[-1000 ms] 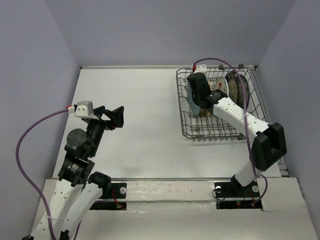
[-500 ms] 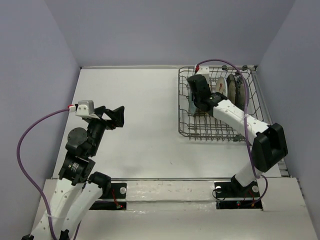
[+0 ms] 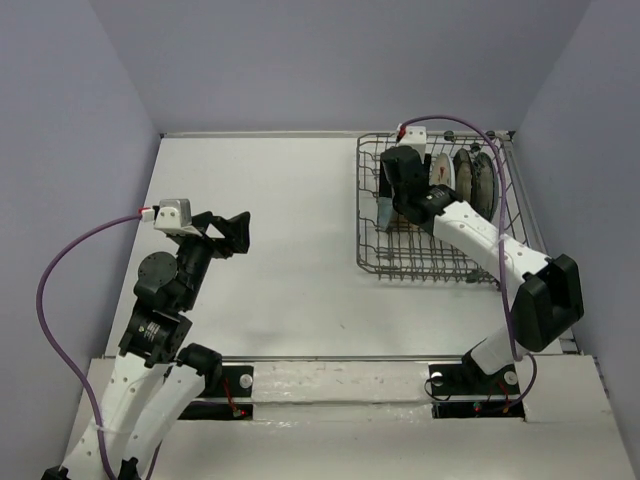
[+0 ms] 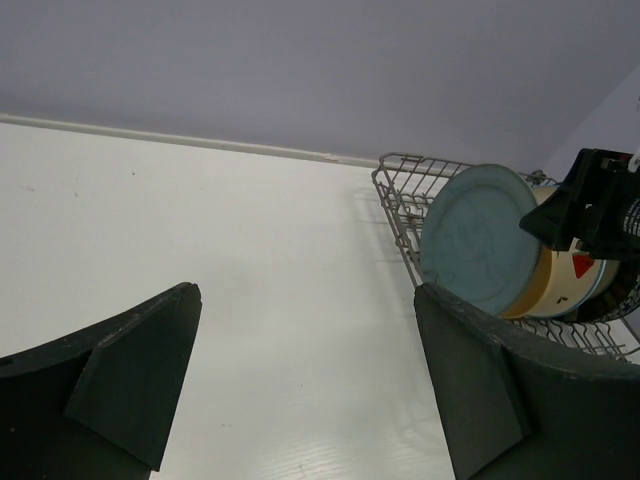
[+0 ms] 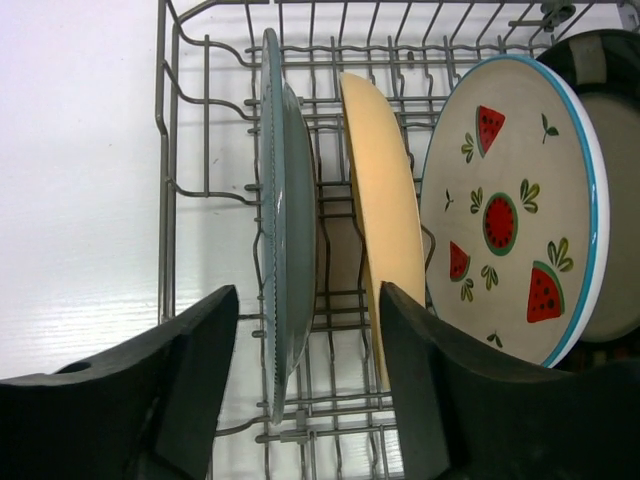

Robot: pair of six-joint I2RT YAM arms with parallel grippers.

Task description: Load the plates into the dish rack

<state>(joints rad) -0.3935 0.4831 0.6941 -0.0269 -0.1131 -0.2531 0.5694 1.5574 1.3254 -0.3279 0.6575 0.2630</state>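
Since the teal-blue plate (image 5: 288, 230) stands upright in the dish rack (image 3: 415, 262) at two o'clock on the desk (image 3: 270, 200), the right tool (image 5: 305, 390), spread astride its rim, should rise straight without nudging the yellow plate (image 5: 385, 220).

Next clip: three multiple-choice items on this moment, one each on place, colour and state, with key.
1. The dish rack sits at the table's: A far right; B far left; C near middle.
2. The plate between the teal plate and the watermelon plate is: A yellow; B red; C black.
3. The right pincer is: A shut on a plate; B shut, empty; C open, empty.
Key: A, it fills the far right corner; A, yellow plate shows between them; C, fingers spread, gripping nothing.
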